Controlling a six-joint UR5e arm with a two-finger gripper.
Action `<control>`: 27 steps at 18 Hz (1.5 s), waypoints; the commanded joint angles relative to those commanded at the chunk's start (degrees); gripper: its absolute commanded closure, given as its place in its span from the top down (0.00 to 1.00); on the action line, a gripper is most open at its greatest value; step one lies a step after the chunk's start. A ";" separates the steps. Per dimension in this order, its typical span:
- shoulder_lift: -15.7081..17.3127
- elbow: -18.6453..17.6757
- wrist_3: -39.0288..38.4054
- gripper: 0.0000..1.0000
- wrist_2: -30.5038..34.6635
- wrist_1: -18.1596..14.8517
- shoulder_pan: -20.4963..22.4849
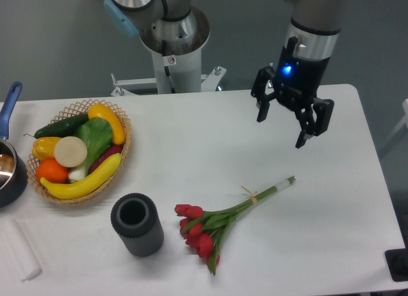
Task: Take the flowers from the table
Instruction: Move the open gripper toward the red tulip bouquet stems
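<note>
the claw hangs above the table with its 2 fingers spread wide and nothing between them; it holds no object. a blue light glows on its body. the fingers point down at a slant, which suits an approach from above.

the flowers lie flat on the table below and a little to the left of the claw, well apart from it. the red heads lie farthest from the claw, toward the near edge; the stems run up and right, so the cut ends are the part nearest the claw. a pale band ties the stems together. judgement: the bound stems near that band give the firmest, narrowest place to grip, and the open spread looks ample for it. the pick has not yet begun.

other items, all left of the claw:
- a dark cylinder, upright, open end up, just left of the flower heads and apart from them.
- a wicker basket of fruit and vegetables, far left.
- a pot with a blue handle at the left edge.

judgement: the cylinder stands clear of a descent onto the stems.

writing: a small sticker on the robot base behind the claw carries a red mark; no text can be read. no brands are legible.
</note>
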 joint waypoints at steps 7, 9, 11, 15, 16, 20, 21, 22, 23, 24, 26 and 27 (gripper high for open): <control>0.35 -6.76 -12.57 1.00 -0.26 7.88 -2.64; 0.53 -9.65 -14.94 1.00 -0.18 11.94 -3.42; 0.44 -11.33 -15.04 1.00 -0.17 15.28 -3.87; -0.17 -12.22 -15.56 1.00 0.00 17.23 -5.09; -0.61 -12.22 -15.56 1.00 -0.09 17.23 -5.19; -2.54 -11.26 -16.35 1.00 0.00 17.23 -7.20; -3.16 -10.99 -17.92 1.00 0.00 17.23 -7.56; -3.95 -10.64 -18.72 1.00 0.00 17.40 -7.91; -4.56 -10.12 -18.64 1.00 0.09 17.66 -8.17; -5.35 -9.85 -18.29 1.00 0.09 17.58 -8.26; -6.85 -9.76 -15.41 1.00 0.09 17.49 -8.53; -7.46 -10.02 -12.52 1.00 0.18 17.40 -8.62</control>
